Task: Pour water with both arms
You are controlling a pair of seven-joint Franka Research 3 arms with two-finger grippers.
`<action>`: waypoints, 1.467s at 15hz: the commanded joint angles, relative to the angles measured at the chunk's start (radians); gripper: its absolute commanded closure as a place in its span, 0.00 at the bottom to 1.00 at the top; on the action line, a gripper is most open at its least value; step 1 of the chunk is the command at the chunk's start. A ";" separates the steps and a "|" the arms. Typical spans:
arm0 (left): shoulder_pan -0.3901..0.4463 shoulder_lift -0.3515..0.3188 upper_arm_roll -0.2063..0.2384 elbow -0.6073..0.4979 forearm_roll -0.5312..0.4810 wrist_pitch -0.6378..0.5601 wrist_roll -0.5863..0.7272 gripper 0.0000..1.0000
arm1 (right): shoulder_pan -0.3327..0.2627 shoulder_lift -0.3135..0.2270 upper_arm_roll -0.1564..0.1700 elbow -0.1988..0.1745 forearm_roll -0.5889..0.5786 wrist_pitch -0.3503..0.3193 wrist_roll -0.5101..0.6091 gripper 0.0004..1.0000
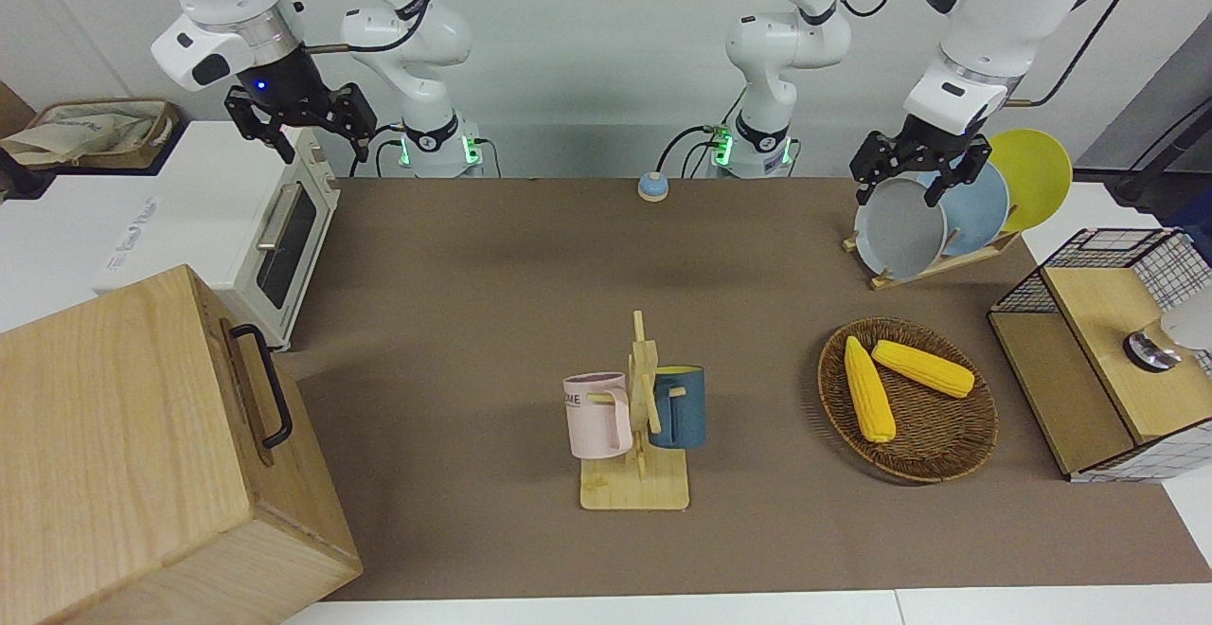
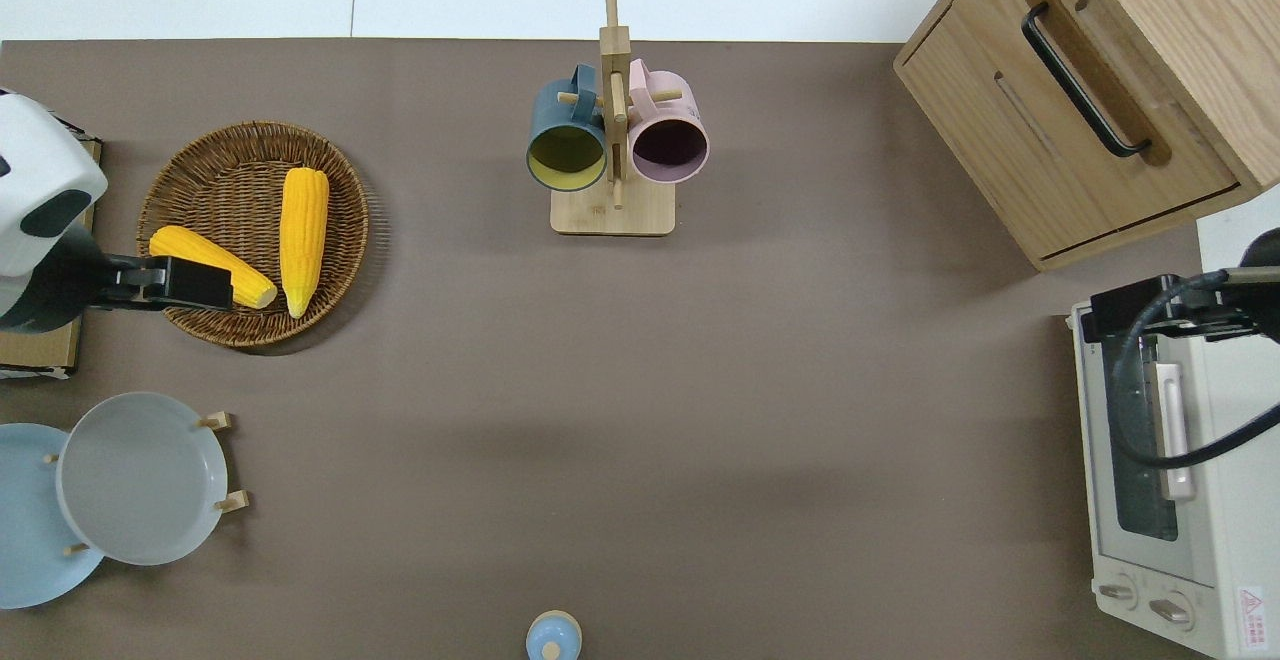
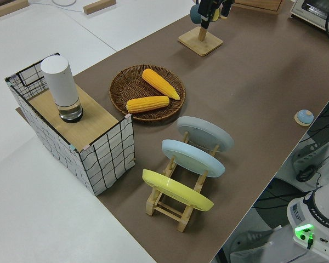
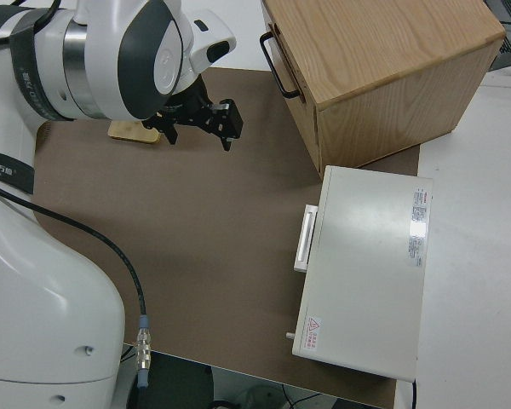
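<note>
Mugs, pink [image 1: 598, 414] and blue [image 1: 680, 405], are hung on their wooden rack [image 1: 636, 488], untouched, while the left hand [image 1: 907, 167] and right hand [image 1: 301, 120] are held wide, empty, apparently ready.

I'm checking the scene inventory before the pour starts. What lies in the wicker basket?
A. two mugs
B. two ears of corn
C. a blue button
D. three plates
B: the wicker basket holds two ears of corn, while the mugs hang on their wooden stand.
</note>
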 commanded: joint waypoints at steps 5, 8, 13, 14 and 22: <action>-0.003 0.006 0.004 0.003 -0.007 0.035 0.011 0.00 | -0.013 -0.015 0.005 -0.013 0.004 0.000 -0.009 0.01; 0.000 0.012 0.004 0.004 0.001 0.038 0.011 0.00 | -0.013 -0.015 0.007 -0.013 0.006 0.006 -0.015 0.01; 0.010 0.026 0.016 0.010 0.004 0.044 0.051 0.00 | -0.003 -0.014 0.039 -0.025 0.007 0.084 -0.005 0.01; 0.017 0.029 0.024 0.010 0.002 0.046 0.065 0.00 | -0.005 -0.011 0.050 -0.034 0.006 0.102 0.003 0.01; 0.134 0.070 0.119 0.026 -0.007 0.125 0.317 0.00 | 0.006 0.041 0.174 -0.178 0.006 0.371 0.063 0.01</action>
